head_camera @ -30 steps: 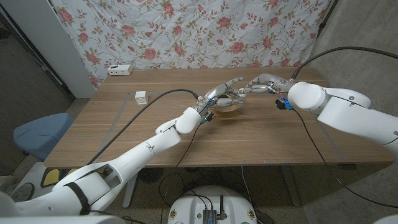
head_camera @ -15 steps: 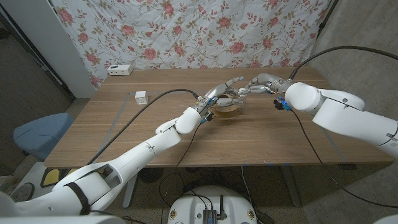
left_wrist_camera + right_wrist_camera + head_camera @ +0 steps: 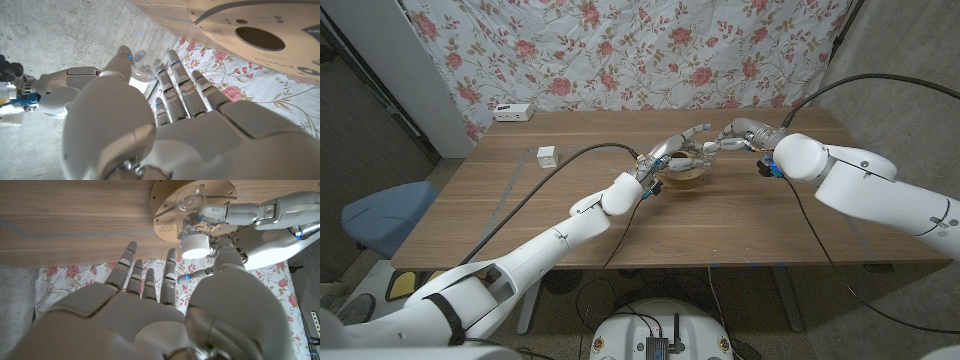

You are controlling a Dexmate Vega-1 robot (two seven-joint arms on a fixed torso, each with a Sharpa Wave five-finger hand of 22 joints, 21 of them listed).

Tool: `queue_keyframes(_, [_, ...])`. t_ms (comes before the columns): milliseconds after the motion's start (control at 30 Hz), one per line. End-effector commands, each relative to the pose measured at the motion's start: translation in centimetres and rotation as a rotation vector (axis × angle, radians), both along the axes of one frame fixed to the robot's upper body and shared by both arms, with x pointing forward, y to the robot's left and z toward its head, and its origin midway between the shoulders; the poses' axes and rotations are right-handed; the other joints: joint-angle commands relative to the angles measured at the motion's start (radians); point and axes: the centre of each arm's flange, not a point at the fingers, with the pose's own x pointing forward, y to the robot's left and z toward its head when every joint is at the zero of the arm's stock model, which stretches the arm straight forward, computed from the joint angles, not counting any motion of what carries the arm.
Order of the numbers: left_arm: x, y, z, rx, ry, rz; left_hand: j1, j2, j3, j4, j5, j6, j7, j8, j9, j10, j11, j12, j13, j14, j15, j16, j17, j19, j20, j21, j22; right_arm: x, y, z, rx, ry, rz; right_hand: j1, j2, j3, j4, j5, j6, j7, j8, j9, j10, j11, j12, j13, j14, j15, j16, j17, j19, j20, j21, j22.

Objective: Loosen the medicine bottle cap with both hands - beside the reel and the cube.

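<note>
My left hand (image 3: 676, 150) holds a small clear medicine bottle (image 3: 193, 200) just above the cardboard reel (image 3: 688, 178), with its white cap (image 3: 196, 246) turned toward my right hand (image 3: 730, 135). In the right wrist view the right thumb lies against the cap's rim and the other fingers (image 3: 150, 272) stretch out beside it; whether they grip the cap is unclear. The left wrist view shows the left hand (image 3: 150, 115), the bottle (image 3: 138, 75) past its fingertips and the right hand (image 3: 65, 90) beyond it. A small white cube (image 3: 547, 156) sits on the table to the left.
A white power strip (image 3: 512, 112) lies at the table's far left edge. Floral cloth hangs behind the table. A black cable (image 3: 550, 175) runs along my left arm, another trails over my right arm, and a blue chair (image 3: 385, 215) stands to the left.
My right forearm and elbow have shifted left, toward the table's middle. Both hands stay at the bottle over the reel.
</note>
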Motion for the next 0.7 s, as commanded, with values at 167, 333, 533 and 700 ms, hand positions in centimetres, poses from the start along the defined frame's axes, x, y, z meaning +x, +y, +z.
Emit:
queue_keyframes(167, [0.09,0.06,-0.09,-0.002,0.008,0.003,0.002,0.006,0.007,0.002,0.010,0.010,-0.003,0.004,0.002,0.044,-0.035,0.003,0.003,0.012,-0.083,0.005,0.003,0.005,-0.072,0.000,0.002,0.50,0.21,-0.07,0.002,-0.010,-0.010,0.018,0.007,0.008,-0.011,0.007,0.037,-0.007,0.021,0.010,0.019,0.004,0.003,0.004,0.012,-0.011,-0.001,0.005,0.003,-0.012,-0.001,0.003])
queue_keyframes(333, [0.15,0.01,-0.07,-0.003,0.010,0.002,0.001,0.007,0.008,0.003,0.010,0.012,-0.002,0.004,0.002,0.045,-0.033,0.003,0.003,0.014,-0.084,0.005,0.003,0.004,-0.072,0.000,0.002,0.61,0.24,-0.02,0.004,-0.011,-0.014,0.026,0.011,0.015,-0.014,0.007,0.060,-0.012,0.035,0.016,0.028,0.002,0.004,0.004,0.015,-0.015,-0.001,0.006,0.004,-0.015,-0.002,0.003])
queue_keyframes(533, [0.27,-0.03,0.00,-0.002,0.011,0.001,0.001,0.008,0.009,0.003,0.010,0.016,-0.003,0.005,0.002,0.044,-0.034,0.003,0.003,0.013,-0.083,0.004,0.003,0.005,-0.072,0.000,0.002,0.70,0.21,0.02,0.001,-0.008,-0.020,0.040,0.017,0.025,-0.018,0.007,0.080,-0.021,0.049,0.021,0.037,-0.001,0.005,0.004,0.020,-0.019,0.000,0.007,0.007,-0.018,-0.002,0.003])
queue_keyframes(700, [0.41,-0.07,0.07,0.000,0.013,0.000,0.000,0.008,0.009,0.003,0.010,0.018,-0.003,0.005,0.002,0.045,-0.034,0.003,0.003,0.013,-0.083,0.004,0.003,0.004,-0.071,0.000,0.002,0.77,0.21,0.04,0.002,-0.014,-0.017,0.048,0.020,0.032,-0.020,0.005,0.101,-0.030,0.062,0.027,0.043,-0.003,0.004,0.004,0.022,-0.021,0.000,0.008,0.009,-0.020,-0.003,0.003])
